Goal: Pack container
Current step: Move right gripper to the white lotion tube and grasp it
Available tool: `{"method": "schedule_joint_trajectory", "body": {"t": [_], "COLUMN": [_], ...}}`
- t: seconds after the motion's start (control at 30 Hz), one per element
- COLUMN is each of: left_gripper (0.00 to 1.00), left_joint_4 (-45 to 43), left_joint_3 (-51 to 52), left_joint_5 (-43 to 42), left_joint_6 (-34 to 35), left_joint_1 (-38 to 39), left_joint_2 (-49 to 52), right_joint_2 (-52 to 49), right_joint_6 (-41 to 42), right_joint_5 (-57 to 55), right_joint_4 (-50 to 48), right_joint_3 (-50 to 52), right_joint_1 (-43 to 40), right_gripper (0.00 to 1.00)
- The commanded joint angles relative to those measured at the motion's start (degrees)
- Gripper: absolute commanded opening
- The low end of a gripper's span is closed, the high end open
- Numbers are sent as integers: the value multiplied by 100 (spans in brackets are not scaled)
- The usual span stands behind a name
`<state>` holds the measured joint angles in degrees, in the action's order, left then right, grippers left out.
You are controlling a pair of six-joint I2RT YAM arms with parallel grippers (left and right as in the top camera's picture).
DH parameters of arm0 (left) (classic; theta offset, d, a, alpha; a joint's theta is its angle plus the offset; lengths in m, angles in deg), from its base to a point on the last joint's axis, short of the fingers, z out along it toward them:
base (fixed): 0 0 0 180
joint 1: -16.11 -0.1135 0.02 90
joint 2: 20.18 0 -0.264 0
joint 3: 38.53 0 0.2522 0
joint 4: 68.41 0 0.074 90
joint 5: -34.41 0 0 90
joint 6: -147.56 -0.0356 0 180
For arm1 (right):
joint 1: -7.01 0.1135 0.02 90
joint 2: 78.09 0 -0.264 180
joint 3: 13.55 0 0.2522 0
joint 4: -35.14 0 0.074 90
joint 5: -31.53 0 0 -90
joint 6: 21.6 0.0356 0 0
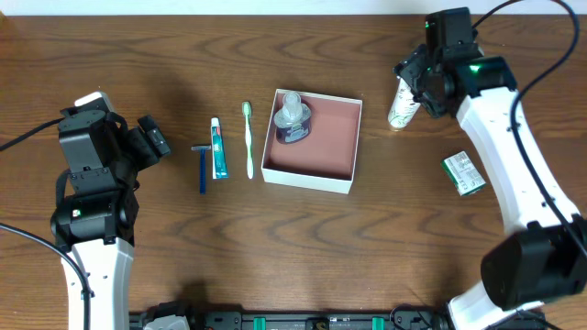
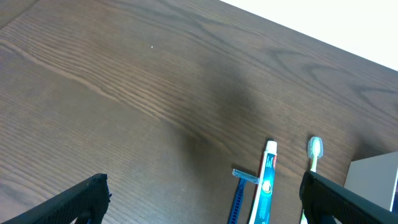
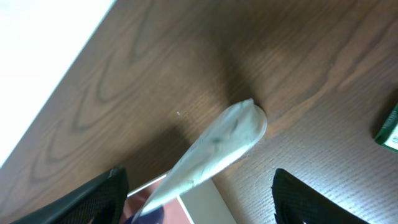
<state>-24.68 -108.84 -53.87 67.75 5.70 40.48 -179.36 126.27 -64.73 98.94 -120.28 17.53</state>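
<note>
The container [image 1: 341, 145], a shallow white box with a reddish-brown inside, sits mid-table and holds a dark blue bottle [image 1: 292, 120]. Left of it lie a green toothbrush [image 1: 248, 139], a toothpaste tube [image 1: 218, 149] and a blue razor [image 1: 202, 169]. My left gripper [image 1: 152, 137] is open and empty, left of the razor. My right gripper [image 1: 410, 84] is open around a white tube [image 1: 402, 105] right of the container. In the right wrist view the white tube [image 3: 217, 146] lies between the spread fingers [image 3: 208, 202], touching neither, with the container's corner [image 3: 208, 199] below.
A small green-and-white carton [image 1: 464, 173] lies right of the container, also at the right wrist view's edge [image 3: 389, 129]. The left wrist view shows the razor [image 2: 239, 194], toothpaste [image 2: 266, 182], toothbrush head [image 2: 315, 149] and container wall [image 2: 375, 177] ahead of the open fingers [image 2: 205, 200].
</note>
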Motion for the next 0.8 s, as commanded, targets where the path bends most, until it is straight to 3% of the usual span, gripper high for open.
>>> {"method": "schedule_joint_trajectory", "body": {"t": [0.0,0.27,0.47,0.77], "left_gripper": [98,98,98,98], "left_joint_4": [-2,0,-2,-2], "left_joint_3": [-131,-131,-131,-131], "left_joint_5": [44,44,44,44], "left_joint_6": [-114,-114,-114,-114], "left_joint_1": [-24,-24,-24,-24], "left_joint_2": [0,2,2,0], "right_joint_2": [-153,-168,-168,-168], "right_joint_6": [190,68,-542,-1178], "right_joint_5": [-85,-50,72,68], "right_joint_4": [-22,-39,24,201], "right_joint_3": [-94,-96,-96,-96], "right_joint_1": [42,42,42,42], "right_gripper": [73,50,19,2]}}
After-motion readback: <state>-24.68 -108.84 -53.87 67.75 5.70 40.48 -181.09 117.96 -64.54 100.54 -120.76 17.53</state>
